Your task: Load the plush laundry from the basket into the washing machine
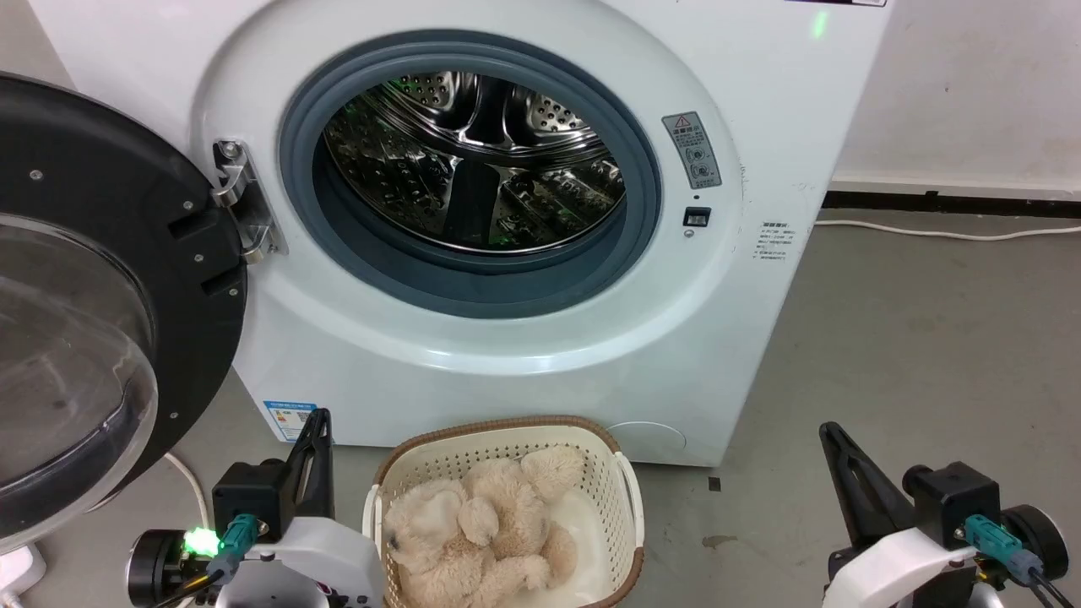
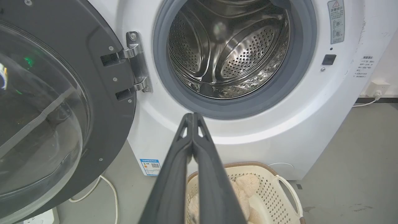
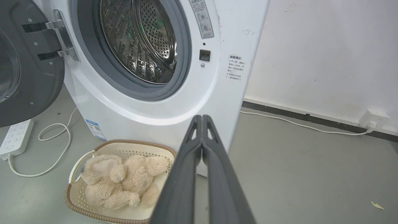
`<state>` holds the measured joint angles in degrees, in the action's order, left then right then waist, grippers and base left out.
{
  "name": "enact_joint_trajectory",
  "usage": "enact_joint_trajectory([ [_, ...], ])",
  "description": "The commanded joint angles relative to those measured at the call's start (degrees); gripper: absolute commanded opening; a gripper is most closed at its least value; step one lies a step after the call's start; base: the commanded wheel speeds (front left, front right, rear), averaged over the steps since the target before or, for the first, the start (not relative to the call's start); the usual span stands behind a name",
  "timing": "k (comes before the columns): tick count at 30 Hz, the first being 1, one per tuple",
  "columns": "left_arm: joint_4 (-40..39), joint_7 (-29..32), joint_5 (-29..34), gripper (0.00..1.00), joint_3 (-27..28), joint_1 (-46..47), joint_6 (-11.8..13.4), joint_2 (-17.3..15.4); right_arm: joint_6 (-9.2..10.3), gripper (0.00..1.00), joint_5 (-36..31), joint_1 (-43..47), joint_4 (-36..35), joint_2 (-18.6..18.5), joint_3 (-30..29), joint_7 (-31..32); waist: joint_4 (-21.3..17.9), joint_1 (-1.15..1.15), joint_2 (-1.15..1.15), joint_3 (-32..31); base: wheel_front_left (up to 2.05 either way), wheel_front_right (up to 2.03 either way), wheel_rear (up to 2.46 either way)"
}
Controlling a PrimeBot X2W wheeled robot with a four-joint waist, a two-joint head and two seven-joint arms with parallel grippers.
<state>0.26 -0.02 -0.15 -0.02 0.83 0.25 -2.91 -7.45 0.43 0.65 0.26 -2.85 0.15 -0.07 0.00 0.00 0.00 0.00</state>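
Note:
The white washing machine (image 1: pixel 524 355) stands ahead with its round black-framed door (image 1: pixel 93 279) swung open to the left and its steel drum (image 1: pixel 473 160) bare. On the floor in front sits the cream basket (image 1: pixel 507 439) with a brown rim, and the cream-beige plush laundry (image 1: pixel 481 532) lies inside it. My left gripper (image 1: pixel 319 415) is shut and empty, left of the basket. My right gripper (image 1: pixel 829 429) is shut and empty, well to the basket's right. The wrist views show the left gripper (image 2: pixel 192 114) and the right gripper (image 3: pixel 202 116) with fingers pressed together.
A white power strip (image 3: pixel 15 137) with a looping cable (image 3: pixel 59 146) lies on the grey floor left of the machine, under the open door. Another cable (image 3: pixel 298 124) runs along the right wall to a socket (image 3: pixel 373 119). Grey floor (image 1: pixel 912 338) lies right of the machine.

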Motion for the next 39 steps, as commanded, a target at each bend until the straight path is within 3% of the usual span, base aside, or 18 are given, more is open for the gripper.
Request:
enact_joint_trajectory([
  [1, -0.26, 0.02, 0.15, 0.00, 0.02, -0.83, -0.25, 0.03, -0.03, 0.00, -0.43, -0.65, -0.26, -0.03, -0.15, 0.07, 0.00, 0.00, 0.00, 0.00, 0.00, 0.00, 0.00],
  [39, -0.26, 0.02, 0.15, 0.00, 0.02, -0.83, -0.25, 0.03, -0.03, 0.00, -0.43, -0.65, -0.26, -0.03, -0.15, 0.07, 0.00, 0.00, 0.00, 0.00, 0.00, 0.00, 0.00],
])
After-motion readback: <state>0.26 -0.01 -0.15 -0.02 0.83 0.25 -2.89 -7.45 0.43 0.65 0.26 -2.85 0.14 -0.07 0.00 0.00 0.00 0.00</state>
